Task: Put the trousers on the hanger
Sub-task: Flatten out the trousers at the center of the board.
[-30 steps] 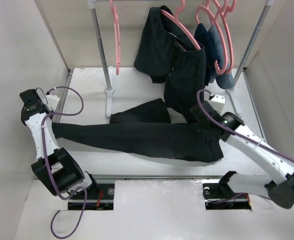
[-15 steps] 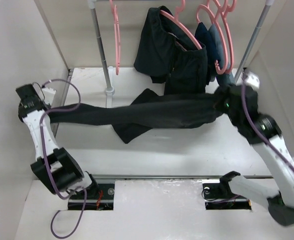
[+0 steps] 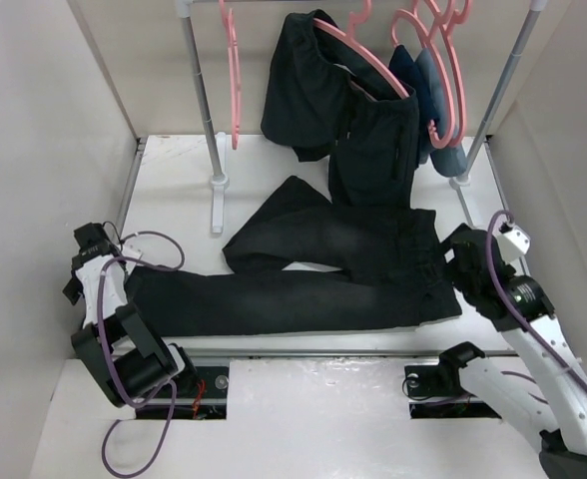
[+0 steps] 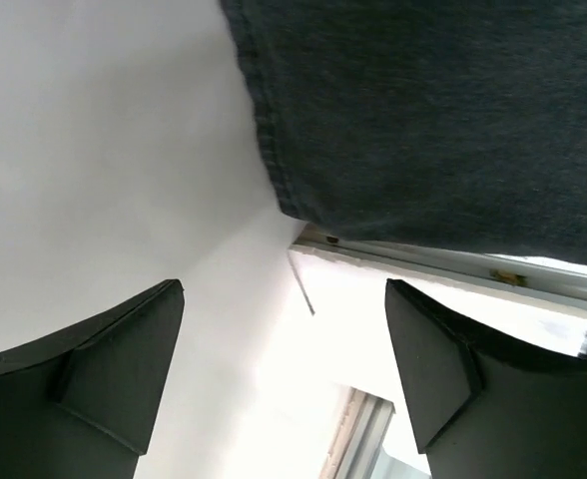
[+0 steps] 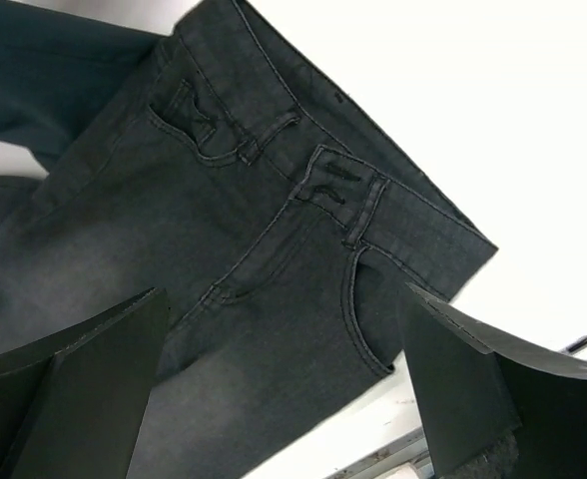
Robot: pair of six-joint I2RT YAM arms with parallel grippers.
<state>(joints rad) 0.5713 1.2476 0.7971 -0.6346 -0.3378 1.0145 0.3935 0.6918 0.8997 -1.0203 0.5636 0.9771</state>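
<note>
Both open and empty: left gripper [image 4: 284, 291], right gripper [image 5: 285, 291]; black trousers [image 3: 303, 289] lie flat lower centre, hem seemingly at table [image 3: 174, 190] edge.

The left arm [image 3: 102, 299] folds back tight over its base, wrist low at the near-left. The left hand [image 4: 284, 384] has its fingers [image 4: 104, 384] spread wide, holding nothing. The right arm [image 3: 538, 334] bends forward from the right. The right hand [image 5: 284, 394] points down, fingers [image 5: 493, 399] fully parted and empty.
</note>
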